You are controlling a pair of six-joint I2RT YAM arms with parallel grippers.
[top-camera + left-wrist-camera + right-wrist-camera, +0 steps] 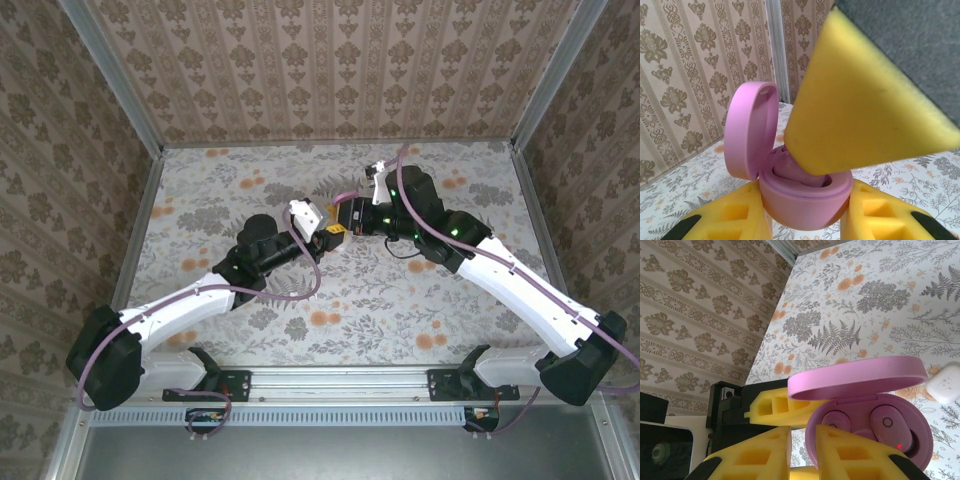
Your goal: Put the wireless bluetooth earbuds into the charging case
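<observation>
- The left hand (pixel 807 220) is narrowed onto the charging case (pixel 805 202), with 1 yellow finger on each side of its base.
- The case's lid (pixel 747 130) stands open on its hinge, above and to the left of that hand's fingers, tipped back.
- Inside the base, the 2 earbuds (pixel 888 427) sit side by side in their wells. The one farther from the right hand's tips shows a small red light (pixel 899 445).
- The right hand (pixel 802 437) is slightly open with nothing between its fingers, and its tips are at the base just in front of the nearer earbud. From the left wrist, 1 of its fingers (pixel 860 100) reaches down into the open case.
- The insertion looks to be at its last stage, with the slightly parted tips seating or checking the nearer bud. Whether they touch it I cannot tell.
- The next move calls for lifting the right hand straight out, clear of the lid, with the left grip kept firm. Then the lid needs folding down.
- To the right of the right hand, a small white rounded object (pixel 944 383) lies on the table (pixel 880 300), apart from the case.
</observation>
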